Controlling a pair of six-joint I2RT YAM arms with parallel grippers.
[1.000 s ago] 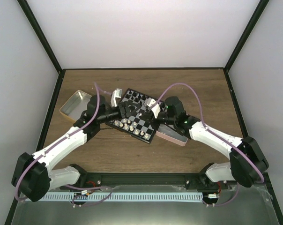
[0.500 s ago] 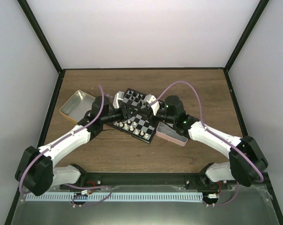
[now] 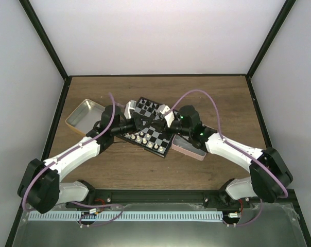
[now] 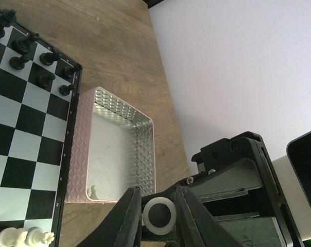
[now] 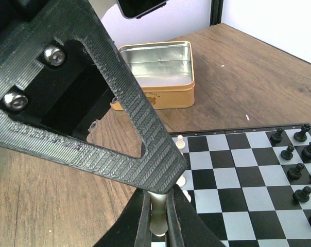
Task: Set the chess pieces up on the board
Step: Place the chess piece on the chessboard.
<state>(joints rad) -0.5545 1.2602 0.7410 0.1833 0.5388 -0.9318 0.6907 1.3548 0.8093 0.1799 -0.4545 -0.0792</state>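
**Inspector:** Where is the cream piece [image 5: 158, 218]?
**Assistant:** It is not on a square. It is held up over the board [image 4: 21, 136], where both arms meet at the centre of the top view. The right gripper [image 5: 156, 203] is clamped on its stem at the bottom centre of the right wrist view, and the piece's long axis is upright in that frame. By my reading the left gripper [image 4: 157, 198] grasps it too. Its fingers press on either side of a pale ring, which is the piece seen end-on, at the bottom centre of the left wrist view
**Inspector:** Which way to its place?
**Assistant:** Left of the grip in that view. Two cream pieces [image 4: 10, 237] stand at the lower left and black pieces [image 4: 27, 43] at the upper left. The pink tray [image 4: 154, 154] lies just beside the board, with one cream pawn [image 4: 93, 191] inside
**Inspector:** Finding?
**Assistant:** Both hands are equally near. I judge the right must let go before the left can carry the piece leftward
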